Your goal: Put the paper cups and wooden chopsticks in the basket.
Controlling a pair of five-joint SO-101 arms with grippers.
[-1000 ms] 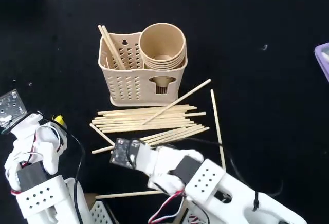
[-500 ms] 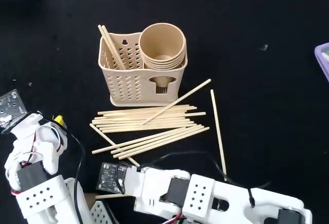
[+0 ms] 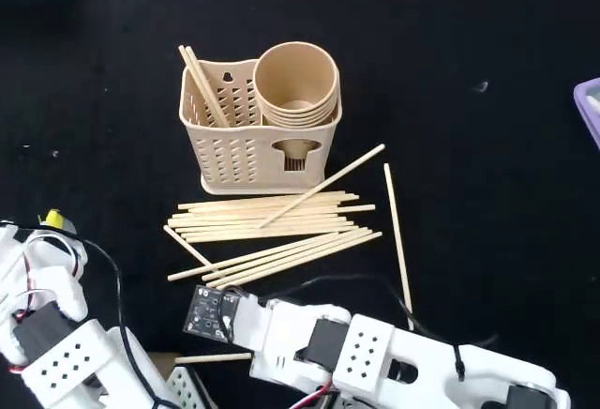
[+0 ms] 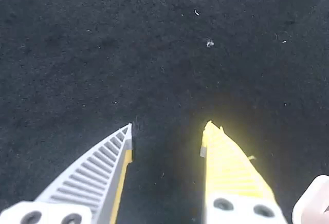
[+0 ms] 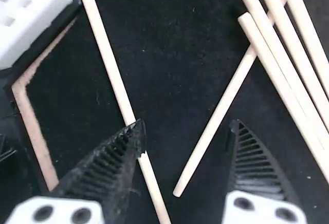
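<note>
Two grippers stand partly open, holding nothing. The left gripper (image 4: 168,125) hangs over bare black cloth (image 4: 154,39), which covers the whole table. The end of a loose chopstick (image 5: 216,113) lies between the right gripper (image 5: 185,126)'s fingers. The chopstick pile (image 3: 272,221) is just ahead of it, and the basket (image 3: 246,151) holding stacked paper cups (image 3: 295,81) stands beyond.

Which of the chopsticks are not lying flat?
The chopstick pair leaning upright in the basket's left compartment, beside the cups. The other chopsticks all lie flat on the table.
</note>
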